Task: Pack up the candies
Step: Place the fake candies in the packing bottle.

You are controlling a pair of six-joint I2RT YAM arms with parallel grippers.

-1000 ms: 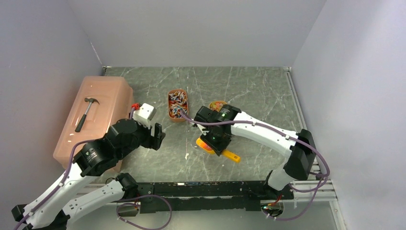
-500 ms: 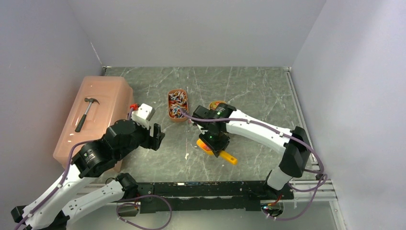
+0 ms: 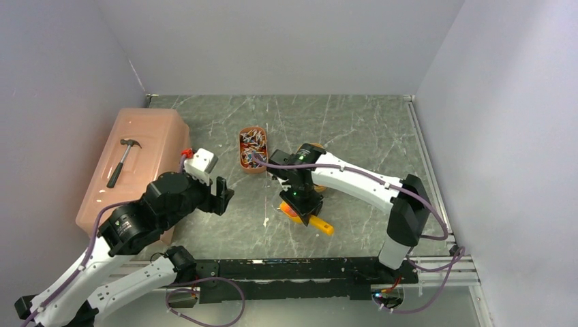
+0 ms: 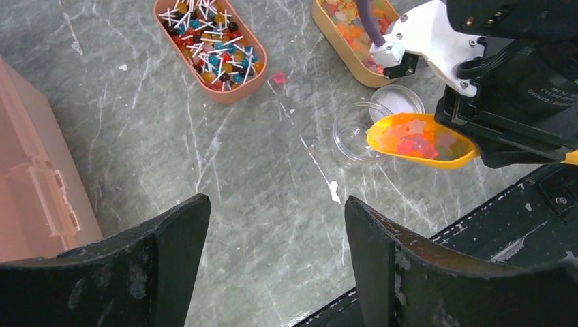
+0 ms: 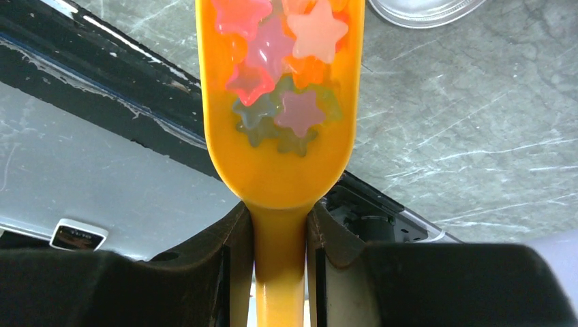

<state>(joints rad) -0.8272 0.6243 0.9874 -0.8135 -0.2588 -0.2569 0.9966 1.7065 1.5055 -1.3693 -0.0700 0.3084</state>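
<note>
My right gripper [image 5: 279,218] is shut on the handle of a yellow-orange scoop [image 5: 279,163] that carries star-shaped candies [image 5: 272,61] in pink, red, orange and green. In the left wrist view the loaded scoop [image 4: 450,158] hangs just over a clear round cup [image 4: 351,133]. More star candies fill an oval orange tray [image 4: 341,42], partly under the right arm. A second oval tray [image 4: 235,90] holds small round sweets [image 4: 208,41] in mixed colours with white sticks. My left gripper [image 4: 276,201] hangs open over bare table, left of the scoop, with nothing between its fingers.
A clear round lid [image 4: 399,102] lies beside the cup. One red candy [image 4: 278,78] sits loose on the table. A pink lidded box [image 3: 133,170] with a hammer [image 3: 124,160] on top stands at the left. Walls enclose the table; the black base rail [image 3: 300,269] runs along the near edge.
The right arm has shifted left at the elbow, but the loaded scoop has barely moved. The left arm has shifted only a little.
</note>
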